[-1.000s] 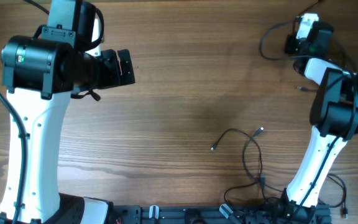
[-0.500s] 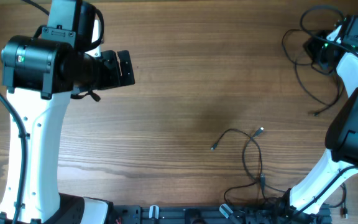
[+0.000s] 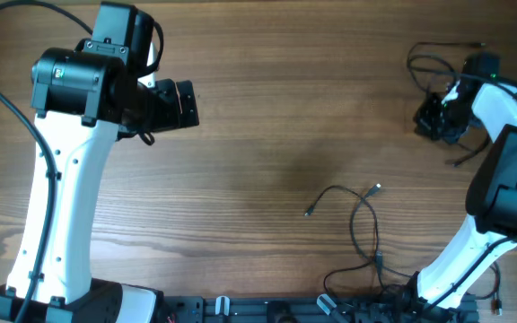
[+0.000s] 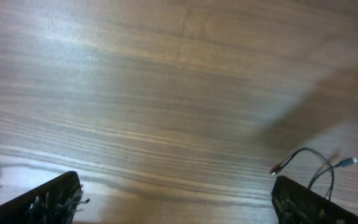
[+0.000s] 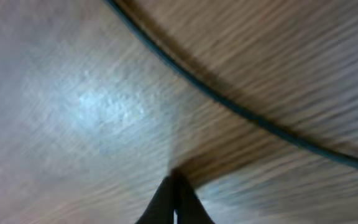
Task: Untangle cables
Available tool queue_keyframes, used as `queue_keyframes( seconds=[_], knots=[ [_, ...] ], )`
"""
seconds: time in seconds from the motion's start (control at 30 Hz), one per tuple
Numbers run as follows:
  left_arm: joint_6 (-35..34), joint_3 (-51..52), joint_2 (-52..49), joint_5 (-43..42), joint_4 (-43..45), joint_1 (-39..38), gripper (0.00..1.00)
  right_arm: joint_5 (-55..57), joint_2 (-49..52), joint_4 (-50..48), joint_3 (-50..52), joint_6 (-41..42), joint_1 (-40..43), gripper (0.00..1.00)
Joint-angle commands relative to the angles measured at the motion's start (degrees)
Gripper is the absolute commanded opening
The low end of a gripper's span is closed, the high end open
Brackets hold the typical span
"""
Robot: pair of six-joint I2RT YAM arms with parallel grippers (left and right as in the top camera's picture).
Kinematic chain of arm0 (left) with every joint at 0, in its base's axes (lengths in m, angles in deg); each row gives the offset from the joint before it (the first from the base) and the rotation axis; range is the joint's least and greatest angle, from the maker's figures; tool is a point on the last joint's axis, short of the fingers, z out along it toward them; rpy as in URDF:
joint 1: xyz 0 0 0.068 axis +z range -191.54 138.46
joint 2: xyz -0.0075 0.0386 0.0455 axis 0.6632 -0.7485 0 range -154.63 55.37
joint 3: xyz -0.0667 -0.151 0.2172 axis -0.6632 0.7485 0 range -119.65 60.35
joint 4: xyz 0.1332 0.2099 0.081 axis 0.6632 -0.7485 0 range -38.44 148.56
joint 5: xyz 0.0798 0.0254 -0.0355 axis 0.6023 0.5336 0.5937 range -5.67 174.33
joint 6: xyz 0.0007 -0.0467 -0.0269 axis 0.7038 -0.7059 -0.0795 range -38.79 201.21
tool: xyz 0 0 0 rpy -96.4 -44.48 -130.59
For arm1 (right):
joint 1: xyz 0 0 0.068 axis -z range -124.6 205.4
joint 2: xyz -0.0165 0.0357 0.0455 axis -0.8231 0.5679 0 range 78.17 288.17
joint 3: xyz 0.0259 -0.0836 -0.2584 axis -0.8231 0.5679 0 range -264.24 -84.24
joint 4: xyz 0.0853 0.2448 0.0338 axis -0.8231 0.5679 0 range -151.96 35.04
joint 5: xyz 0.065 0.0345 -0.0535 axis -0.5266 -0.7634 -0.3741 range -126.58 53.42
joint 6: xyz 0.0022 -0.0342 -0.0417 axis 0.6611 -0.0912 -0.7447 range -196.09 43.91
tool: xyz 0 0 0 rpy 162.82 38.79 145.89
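Wooden tabletop (image 3: 267, 117), upper right: my right hand (image 5: 174, 193) closed near one cable (image 5: 229, 99), left hand (image 3: 187, 103) open; I'd pull slowly, keeping clear of the lower cable (image 3: 337, 187).

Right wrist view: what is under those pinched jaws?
Wooden table, and one thin black cable crossing it beyond the shut jaws. The spot directly beneath them is bare.

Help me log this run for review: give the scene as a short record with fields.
left gripper: open, over bare table, holding nothing
right gripper: shut, at the far right corner; whether it grips a cable cannot be told
far cable: loops beside the right gripper
near cable: lies loose near the front edge, away from both grippers
cables: apart from each other
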Motion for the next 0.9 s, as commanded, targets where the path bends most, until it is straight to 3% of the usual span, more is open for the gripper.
queue_keyframes(
  seconds=[0.0, 0.07, 0.13, 0.23, 0.4, 0.53, 0.6, 0.7, 0.8, 0.87],
  knots=[
    [1.05, 0.24, -0.07, 0.79, 0.17, -0.09, 1.0, 10.58, -0.13, -9.29, 6.49, 1.22, 0.22, 0.04],
    [2.73, 0.22, -0.07, 0.79, -0.94, -0.09, 1.0, 10.88, -0.11, -21.05, 12.39, 0.09, 0.2, 0.04],
    [3.37, 0.22, -0.07, 0.76, -1.51, -0.09, 1.0, 12.37, -0.11, -40.04, 20.11, -1.66, 0.2, 0.04],
    [3.37, 0.22, -0.07, 0.76, -3.3, -0.09, 1.0, 19.21, -0.04, -53.11, 22.75, -2.75, 0.22, 0.04],
    [3.3, 0.22, -0.07, 0.74, -5.05, -0.09, 1.0, 21.46, -0.04, -73.59, 22.16, -12.72, 0.81, 0.04],
    [3.3, 0.22, -0.07, 0.07, -5.79, -0.09, 1.0, 18.1, -0.09, -72.78, 18.12, -14.16, 6.69, 0.04],
    [3.28, 0.22, -0.07, 0.07, -5.09, -0.09, 1.0, 8.28, -1.09, -68.26, 16.68, -16.96, 7.56, 0.04],
    [3.23, 0.22, -0.07, -1.49, -1.75, -0.09, 1.0, -4.46, -2.69, -64.57, 15.47, -13.25, 4.0, 0.04],
    [3.06, 0.22, -0.07, -1.66, -0.2, -0.09, 1.0, -1.44, -2.54, -65.77, 15.47, -13.49, -2.45, 0.04],
    [3.02, 0.22, -0.07, -1.88, -0.94, -0.09, 1.0, 6.64, -2.51, -65.79, 15.47, -13.44, -7.78, 0.04]
  ],
)
